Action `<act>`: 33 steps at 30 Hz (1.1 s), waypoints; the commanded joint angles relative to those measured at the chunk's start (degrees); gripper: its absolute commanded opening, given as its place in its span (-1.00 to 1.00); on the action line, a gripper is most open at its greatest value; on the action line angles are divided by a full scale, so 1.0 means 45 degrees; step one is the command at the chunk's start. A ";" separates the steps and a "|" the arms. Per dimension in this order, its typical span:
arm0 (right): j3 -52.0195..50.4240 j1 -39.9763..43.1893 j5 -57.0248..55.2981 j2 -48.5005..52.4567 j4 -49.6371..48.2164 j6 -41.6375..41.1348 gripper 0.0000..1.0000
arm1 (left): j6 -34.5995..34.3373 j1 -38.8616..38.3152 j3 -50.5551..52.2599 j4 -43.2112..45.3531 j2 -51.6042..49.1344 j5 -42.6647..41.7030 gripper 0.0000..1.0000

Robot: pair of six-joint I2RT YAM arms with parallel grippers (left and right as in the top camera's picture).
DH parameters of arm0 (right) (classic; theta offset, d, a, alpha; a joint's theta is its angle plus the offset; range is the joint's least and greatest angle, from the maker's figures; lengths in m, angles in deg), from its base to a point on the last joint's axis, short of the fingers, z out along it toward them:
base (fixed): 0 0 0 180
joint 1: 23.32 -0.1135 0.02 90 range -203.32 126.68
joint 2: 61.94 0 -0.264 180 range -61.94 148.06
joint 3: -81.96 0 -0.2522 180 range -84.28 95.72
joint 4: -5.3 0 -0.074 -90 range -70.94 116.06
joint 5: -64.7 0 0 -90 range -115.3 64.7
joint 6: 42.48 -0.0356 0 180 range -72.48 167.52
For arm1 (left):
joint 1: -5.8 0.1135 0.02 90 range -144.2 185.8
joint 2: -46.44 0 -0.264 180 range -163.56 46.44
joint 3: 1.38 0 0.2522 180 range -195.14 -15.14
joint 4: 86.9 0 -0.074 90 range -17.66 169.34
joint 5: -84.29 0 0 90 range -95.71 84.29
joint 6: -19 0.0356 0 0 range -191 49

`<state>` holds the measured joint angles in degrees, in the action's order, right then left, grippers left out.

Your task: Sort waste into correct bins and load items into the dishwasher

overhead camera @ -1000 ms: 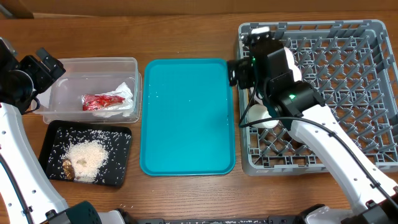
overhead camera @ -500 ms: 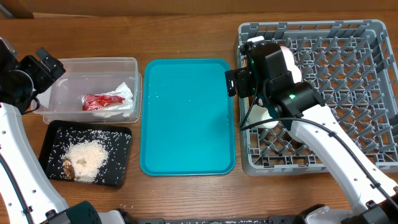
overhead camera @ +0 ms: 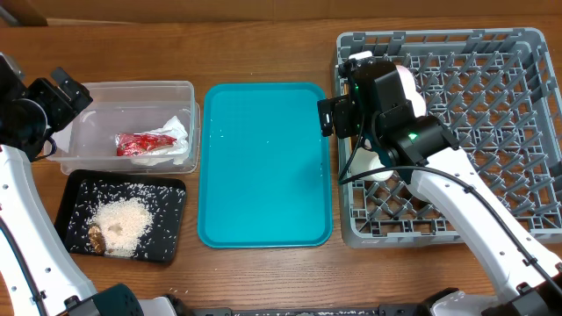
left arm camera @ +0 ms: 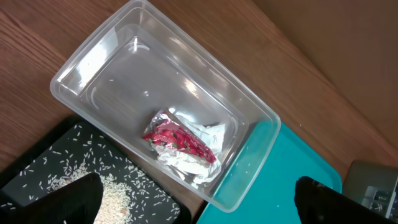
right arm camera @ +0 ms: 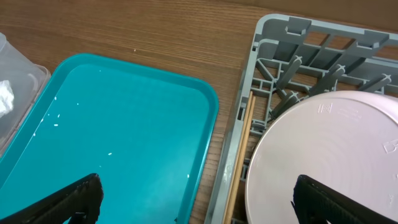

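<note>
The clear tub (overhead camera: 97,92) holds the red wrapper (overhead camera: 143,142) and the white napkin (overhead camera: 178,146); both also show in the left wrist view, wrapper (left arm camera: 179,139) and napkin (left arm camera: 198,163). The black tray (overhead camera: 172,219) holds rice (overhead camera: 123,221) and a brown lump (overhead camera: 94,236). The pale plate (right arm camera: 323,155) stands in the grey rack (overhead camera: 457,114) at its left side; in the overhead view white dishware (overhead camera: 376,168) shows partly under my right arm. My left gripper (overhead camera: 68,91) is open and empty beside the tub. My right gripper (overhead camera: 328,116) is open and empty over the gap between teal tray and rack.
The large teal tray (overhead camera: 263,162) lies between the bins and the rack, with a few specks on it. The rack's pegs stand upright across the right side. In the right wrist view the rack rim (right arm camera: 273,28) is close to the tray's edge (right arm camera: 208,124).
My right gripper has shifted slightly toward the front. The left arm and the waste have not moved.
</note>
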<state>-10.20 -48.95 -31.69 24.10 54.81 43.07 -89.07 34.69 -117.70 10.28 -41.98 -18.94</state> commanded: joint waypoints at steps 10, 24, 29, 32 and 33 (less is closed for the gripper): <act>0.0112 0.0083 -0.0403 -0.4590 0.0656 0.0010 0.99 | -0.0083 -0.0010 -0.0073 0.0010 -0.0015 -0.0058 1.00; -0.5299 0.3191 0.0243 -1.3119 -0.1491 -0.0053 1.00 | -0.0083 -0.0010 -0.0073 0.0010 -0.0015 -0.0058 1.00; -0.9054 0.3934 0.0369 -1.6145 -0.4153 -0.0097 1.00 | -0.0083 -0.0010 -0.0073 0.0010 -0.0015 -0.0053 1.00; -1.0807 0.4444 0.0408 -1.7354 -0.5265 -0.1044 1.00 | -0.0083 -0.0010 -0.0073 0.0010 -0.0015 -0.0053 1.00; -1.1283 0.4541 0.0408 -1.7665 -0.5591 -0.1326 1.00 | -0.0083 -0.0010 -0.0073 0.0010 -0.0015 -0.0053 1.00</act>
<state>-54.92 -30.33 -30.64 -51.20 32.52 41.59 -89.09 34.69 -117.70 10.28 -41.98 -18.96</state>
